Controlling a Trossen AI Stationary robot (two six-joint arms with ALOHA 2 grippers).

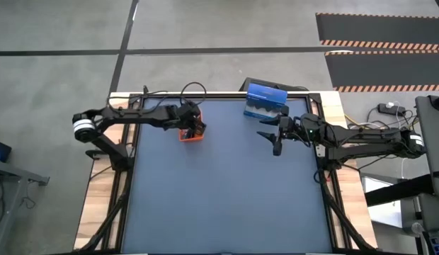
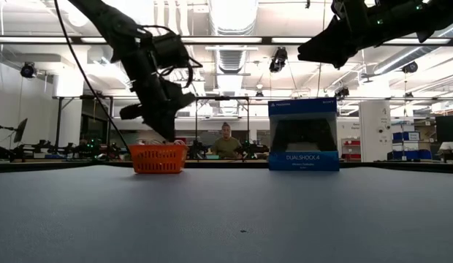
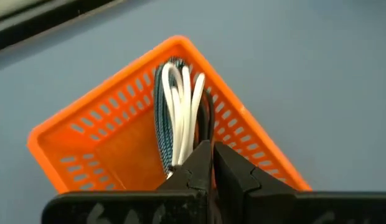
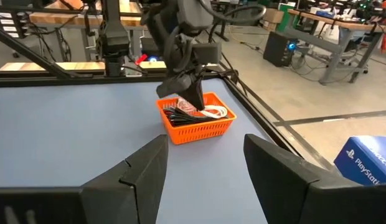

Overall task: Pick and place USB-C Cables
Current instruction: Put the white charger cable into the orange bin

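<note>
An orange basket [image 1: 192, 135] stands on the dark mat at the far left; it also shows in the low view [image 2: 158, 158]. In it lie a white folded cable [image 3: 183, 93], a teal one [image 3: 160, 118] and a black one [image 4: 179, 116]. The red cable I cannot make out for certain. My left gripper [image 3: 211, 149] is shut and points down into the basket, its tips beside the white cable's end. My right gripper [image 4: 205, 146] is open and empty, high above the mat near the blue box [image 1: 265, 100]. My left gripper's shut fingers [image 3: 199, 163] come from above into the basket, right beside the white cable's end [image 3: 176, 163]. That end runs under the finger, and I cannot tell whether the fingers touch it. The cable lies in the basket.
The blue DualShock box [image 2: 303, 135] stands upright at the far edge, right of the middle. The table's black frame rails [image 1: 318, 142] run along the mat's sides. A person sits in the room behind the table [image 2: 226, 146].
</note>
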